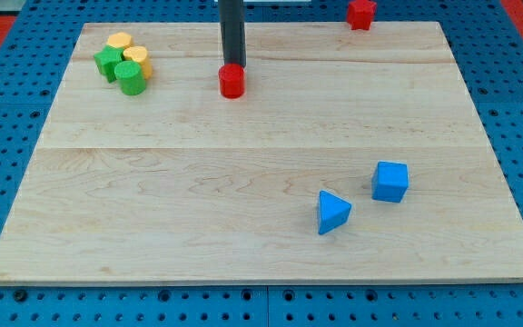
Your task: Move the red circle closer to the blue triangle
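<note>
Upper left of frame: cluster of yellow blocks (127,50) and green blocks (121,71), touching one another, shapes not fully clear; not part of task.

Upper centre-left: red circle (231,81) sits on the wood surface (198,200). My tip (232,65) is at the circle's far (top) side, touching or just about; contact line hidden by the block itself. No fingers on this rig, so no spread/pinch state to report, only a plain rod.

Lower right: blue triangle (333,212), well apart from the circle. Blue cube (389,181) just beside it, to its upper right, not touching.

Top edge, right of centre: red block (361,13) at the board's rim, shape unclear.

Handling, judged: circle looks small, rigid, light; should slide easily on smooth wood. Round wall means an off-centre push will likely let it roll off the tip. Contact pt should be upper-left flank, pushing toward lower right.
</note>
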